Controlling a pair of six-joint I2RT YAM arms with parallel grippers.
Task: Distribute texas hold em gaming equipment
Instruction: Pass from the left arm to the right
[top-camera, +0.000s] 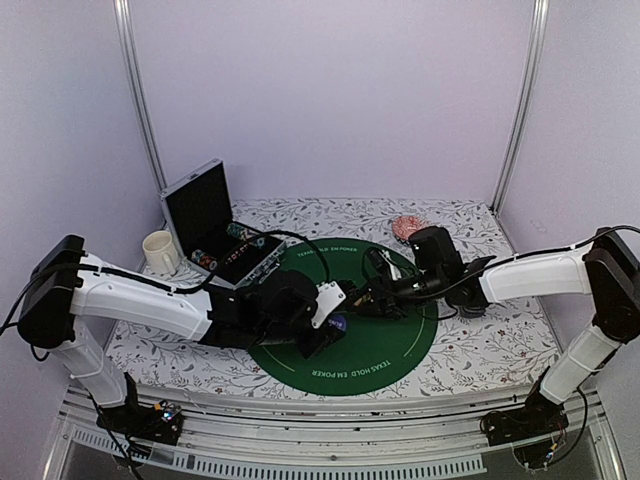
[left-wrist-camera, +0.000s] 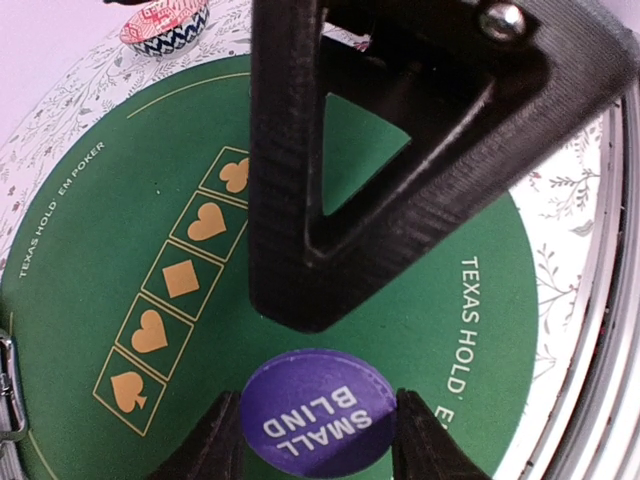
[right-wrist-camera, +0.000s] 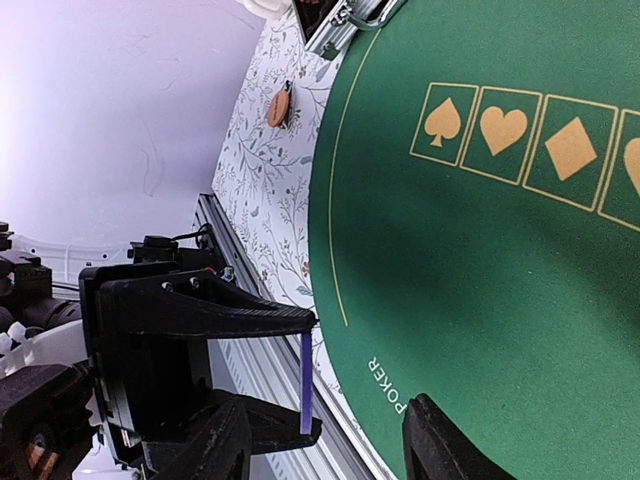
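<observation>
Left claw (left-wrist-camera: 318, 452) is half closed on a purple round "SMALL BLIND" marker disc (left-wrist-camera: 318, 412), one fingertip against each side of its rim, over the near part of the round green felt poker mat (left-wrist-camera: 60, 300). Its own camera reads the disc's printed face. The right wrist view catches only the thin purple edge. Right claw (right-wrist-camera: 335, 450) stands partly open with nothing between its fingers, just beside the disc.

White arm shells (top-camera: 140, 295), black joints (top-camera: 55, 290), black cables (top-camera: 285, 233); black ribbed fingers (left-wrist-camera: 290, 200), silver screw (left-wrist-camera: 500, 20)
</observation>
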